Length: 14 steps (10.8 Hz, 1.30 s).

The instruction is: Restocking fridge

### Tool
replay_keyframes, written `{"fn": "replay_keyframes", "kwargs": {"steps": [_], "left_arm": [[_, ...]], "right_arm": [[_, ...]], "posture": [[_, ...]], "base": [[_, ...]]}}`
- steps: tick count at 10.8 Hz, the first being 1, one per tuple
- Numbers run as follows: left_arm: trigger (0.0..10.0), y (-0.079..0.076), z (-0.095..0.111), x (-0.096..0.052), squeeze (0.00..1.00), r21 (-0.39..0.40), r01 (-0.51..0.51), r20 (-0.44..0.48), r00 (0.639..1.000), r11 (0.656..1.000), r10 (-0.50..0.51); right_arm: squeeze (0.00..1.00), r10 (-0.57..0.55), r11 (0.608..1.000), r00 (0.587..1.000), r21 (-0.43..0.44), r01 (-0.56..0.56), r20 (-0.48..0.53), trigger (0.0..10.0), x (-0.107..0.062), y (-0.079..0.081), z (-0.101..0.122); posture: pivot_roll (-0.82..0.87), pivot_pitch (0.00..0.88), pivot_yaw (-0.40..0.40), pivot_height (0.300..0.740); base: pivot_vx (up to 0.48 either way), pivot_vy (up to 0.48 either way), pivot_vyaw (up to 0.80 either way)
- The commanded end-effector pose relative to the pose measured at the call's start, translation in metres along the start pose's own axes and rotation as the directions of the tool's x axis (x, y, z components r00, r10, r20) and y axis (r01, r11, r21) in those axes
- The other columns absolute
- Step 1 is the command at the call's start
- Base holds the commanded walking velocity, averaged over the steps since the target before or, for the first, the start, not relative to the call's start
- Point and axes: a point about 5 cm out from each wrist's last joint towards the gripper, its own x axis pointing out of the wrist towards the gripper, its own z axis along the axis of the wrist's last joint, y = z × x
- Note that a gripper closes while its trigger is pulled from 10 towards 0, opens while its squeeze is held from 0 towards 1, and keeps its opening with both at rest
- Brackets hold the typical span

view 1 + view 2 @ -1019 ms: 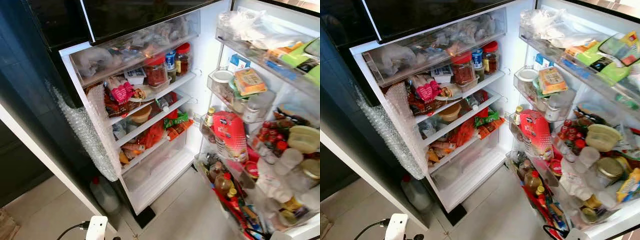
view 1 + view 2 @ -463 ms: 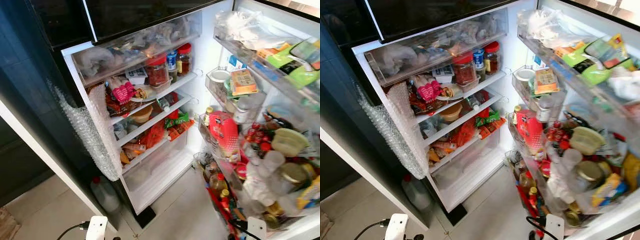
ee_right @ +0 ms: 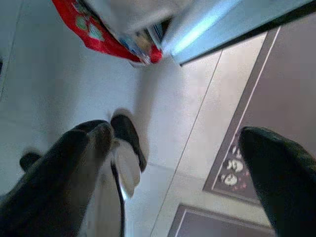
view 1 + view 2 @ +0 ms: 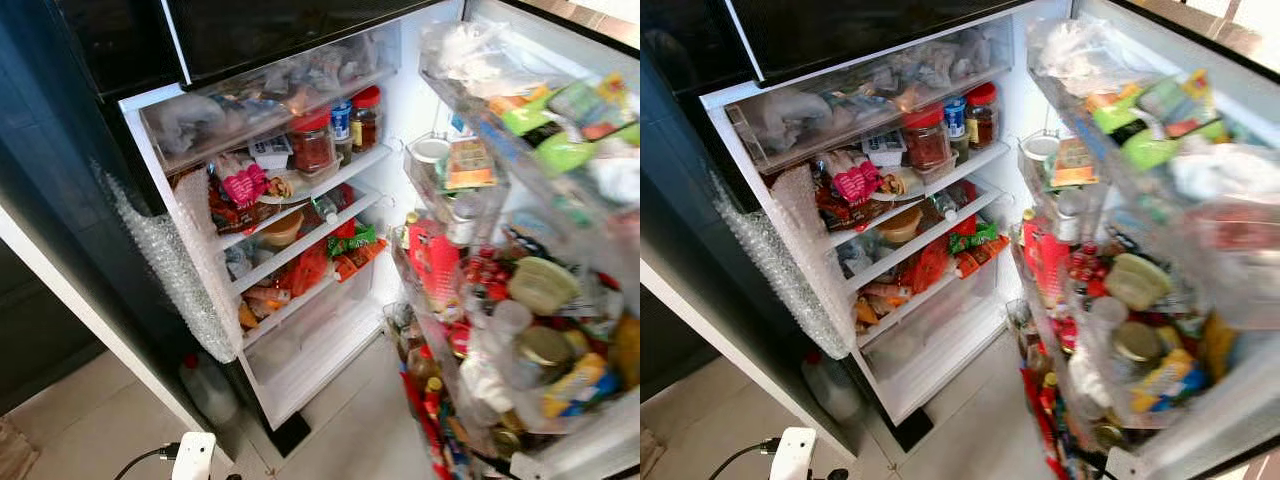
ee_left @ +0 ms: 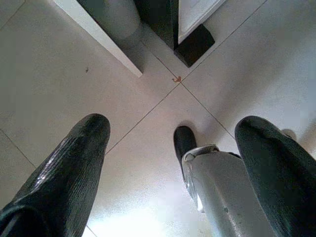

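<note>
Left eye view: I see the fridge door (image 4: pixel 560 300) has swung further toward the fridge (image 4: pixel 300 200) shelves. Left gripper (image 5: pixel 173 168) and right gripper (image 3: pixel 177 168) hang spread, empty, above the floor (image 5: pixel 59 74); restocking looks finished.

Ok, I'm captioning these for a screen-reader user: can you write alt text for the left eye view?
An open fridge packed with food: red-lidded jars and packets on the white shelves, an empty clear drawer at the bottom. Its door, crowded with bottles, jars and packets, stands open on the right, slightly blurred, above a pale tiled floor.
</note>
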Motion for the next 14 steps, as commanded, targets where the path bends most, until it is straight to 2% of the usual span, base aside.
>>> {"fn": "replay_keyframes", "kwargs": {"steps": [1, 3, 5, 6, 7, 8, 11, 12, 13, 14], "left_arm": [[10.0, 0.0024, -0.0032, -0.0008, 0.00, 0.019, -0.002, -0.014, 1.000, 1.000, 0.003], [10.0, 0.0025, -0.0030, -0.0008, 0.00, 0.018, -0.003, -0.014, 1.000, 1.000, 0.004], [10.0, 0.0024, -0.0025, -0.0007, 0.00, 0.020, -0.003, -0.012, 1.000, 1.000, 0.003], [10.0, 0.0025, -0.0024, -0.0006, 0.00, 0.020, -0.003, -0.011, 1.000, 1.000, 0.003], [10.0, 0.0025, -0.0023, -0.0006, 0.00, 0.020, -0.003, -0.011, 1.000, 1.000, 0.003], [10.0, 0.0025, -0.0022, -0.0006, 0.00, 0.021, -0.003, -0.011, 1.000, 1.000, 0.003], [10.0, 0.0017, -0.0021, -0.0005, 0.00, 0.019, 0.005, -0.011, 1.000, 1.000, -0.004], [10.0, 0.0013, -0.0023, -0.0005, 0.00, 0.018, 0.006, -0.012, 1.000, 1.000, -0.006], [10.0, 0.0011, -0.0023, -0.0005, 0.00, 0.016, 0.006, -0.012, 1.000, 1.000, -0.006], [10.0, 0.0008, -0.0020, -0.0004, 0.00, 0.017, 0.006, -0.010, 1.000, 1.000, -0.006]], "right_arm": [[0.00, -0.021, 1.000, 0.999, 0.022, 0.022, -0.037, 10.0, -0.0005, 0.0021, -0.0024], [0.00, -0.192, 0.973, 0.976, 0.112, 0.203, -0.105, 10.0, -0.0025, -0.0006, -0.0063], [0.00, -0.298, 0.908, 0.935, 0.246, 0.340, -0.193, 10.0, -0.0055, 0.0011, -0.0112], [0.00, -0.295, 0.904, 0.932, 0.254, 0.343, -0.208, 10.0, -0.0058, 0.0019, -0.0117], [0.00, -0.270, 0.919, 0.942, 0.238, 0.314, -0.202, 10.0, -0.0053, 0.0022, -0.0110], [0.00, -0.321, 0.898, 0.923, 0.242, 0.368, -0.213, 10.0, -0.0066, 0.0020, -0.0106], [0.00, -0.369, 0.870, 0.902, 0.258, 0.420, -0.224, 10.0, -0.0079, 0.0016, -0.0103], [0.00, -0.323, 0.905, 0.927, 0.223, 0.361, -0.190, 10.0, -0.0062, 0.0008, -0.0087], [0.00, -0.331, 0.913, 0.932, 0.197, 0.357, -0.150, 10.0, -0.0058, -0.0007, -0.0063], [0.00, -0.412, 0.870, 0.899, 0.229, 0.437, -0.150, 10.0, -0.0078, -0.0017, -0.0059]], "posture": [[-0.10, 0.000, 0.035, 0.740], [-0.10, 0.000, 0.035, 0.740], [-0.10, 0.003, 0.035, 0.740], [-0.10, 0.004, 0.035, 0.740], [-0.10, 0.004, 0.036, 0.740], [-0.10, 0.004, 0.036, 0.740], [-0.10, 0.004, 0.036, 0.740], [-0.10, 0.004, 0.033, 0.740], [-0.10, 0.004, 0.033, 0.740], [-0.10, 0.004, 0.031, 0.740]], "base": [[0.000, 0.000, 0.00], [0.000, 0.000, 0.00], [0.000, 0.000, 0.00], [0.000, 0.000, 0.00], [0.000, 0.000, 0.00], [0.000, 0.000, 0.00], [0.000, 0.000, 0.00], [0.000, 0.000, 0.00], [0.000, 0.000, 0.00], [0.000, 0.000, 0.00]]}}
